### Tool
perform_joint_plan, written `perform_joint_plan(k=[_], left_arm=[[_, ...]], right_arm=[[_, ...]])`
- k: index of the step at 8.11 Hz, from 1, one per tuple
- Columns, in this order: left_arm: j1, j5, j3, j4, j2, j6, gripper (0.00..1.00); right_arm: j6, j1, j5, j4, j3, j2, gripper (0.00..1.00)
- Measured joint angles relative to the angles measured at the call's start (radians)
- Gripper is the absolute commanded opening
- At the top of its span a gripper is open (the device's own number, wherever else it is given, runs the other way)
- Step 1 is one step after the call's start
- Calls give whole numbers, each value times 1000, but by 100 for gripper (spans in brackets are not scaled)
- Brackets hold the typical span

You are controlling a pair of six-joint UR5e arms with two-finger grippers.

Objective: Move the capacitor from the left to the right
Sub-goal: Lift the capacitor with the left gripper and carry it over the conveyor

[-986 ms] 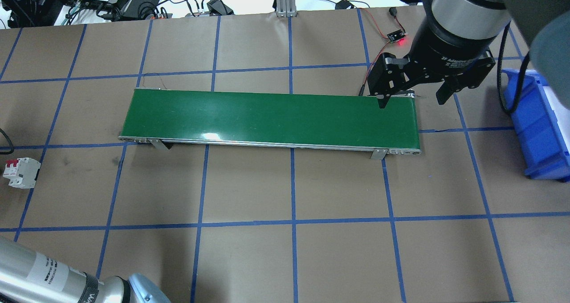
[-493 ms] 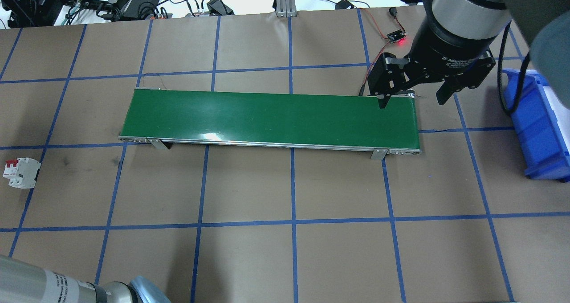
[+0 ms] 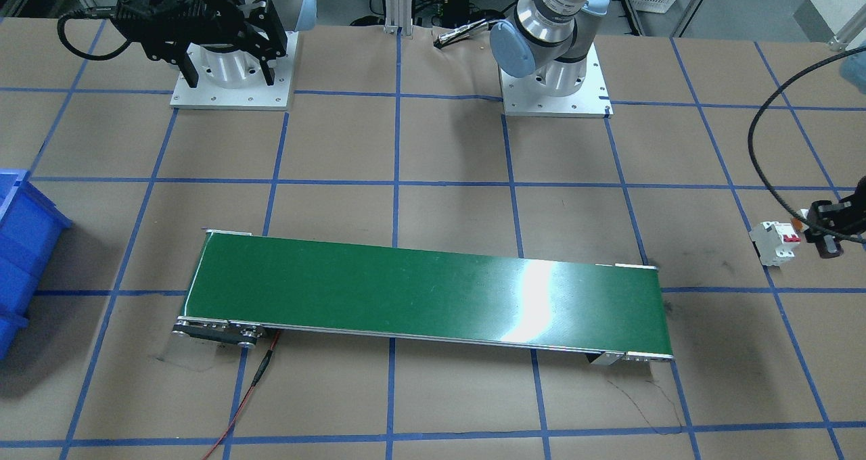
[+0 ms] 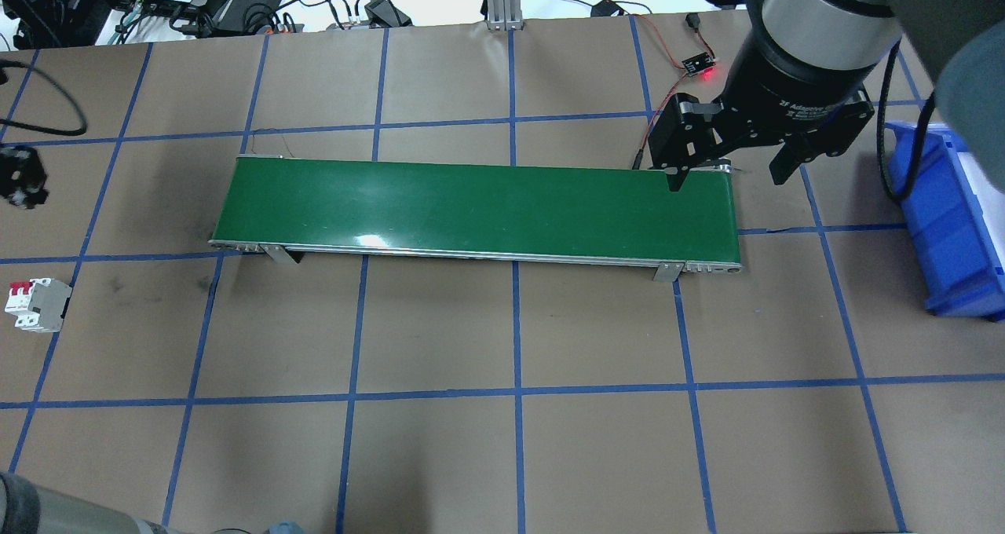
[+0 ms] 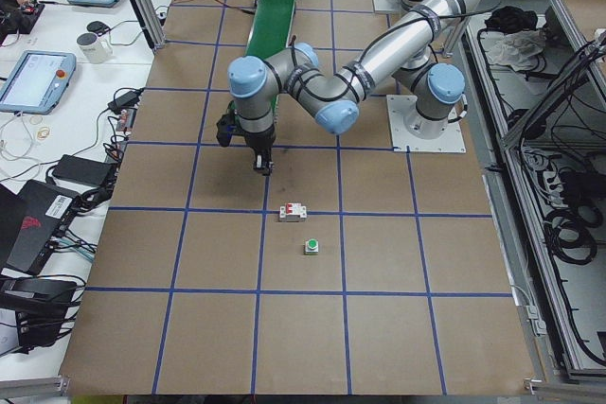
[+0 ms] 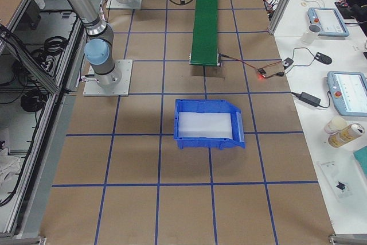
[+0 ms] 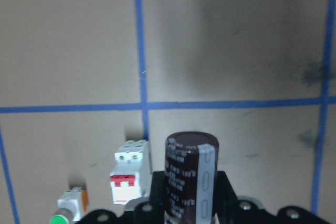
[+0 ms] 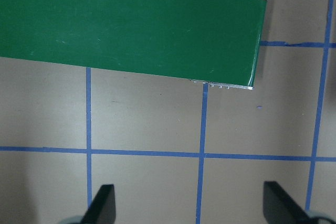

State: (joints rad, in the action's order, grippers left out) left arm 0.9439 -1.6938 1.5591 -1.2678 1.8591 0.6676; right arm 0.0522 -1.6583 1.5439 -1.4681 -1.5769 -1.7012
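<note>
The capacitor, a dark brown cylinder with a pale stripe, is clamped in my left gripper. The gripper holds it above the brown table, beside the white breaker. My left gripper also shows at the left edge of the overhead view, left of the green conveyor belt. My right gripper hangs open and empty over bare table on my side of the belt's right end. Its two fingers show spread apart in the right wrist view.
The white breaker with red switches and a green-capped button part lie on the table near my left gripper. A blue bin stands at the right end beyond the belt. A small sensor board with red wires lies behind the belt's right end.
My left gripper has come into the overhead view at its left edge, and the left arm's elbow has slid out at the bottom left. The right arm has not moved.
</note>
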Motion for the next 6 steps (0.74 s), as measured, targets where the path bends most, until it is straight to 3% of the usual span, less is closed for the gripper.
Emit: perform_joint_plan(k=[3,6], left_arm=[[228,46,0,-7,11,-244,0],[352,55,0,-6,65,-347,0]], right_arm=[[0,-1,1,0,0,0,100],[0,-1,1,0,0,0,100]])
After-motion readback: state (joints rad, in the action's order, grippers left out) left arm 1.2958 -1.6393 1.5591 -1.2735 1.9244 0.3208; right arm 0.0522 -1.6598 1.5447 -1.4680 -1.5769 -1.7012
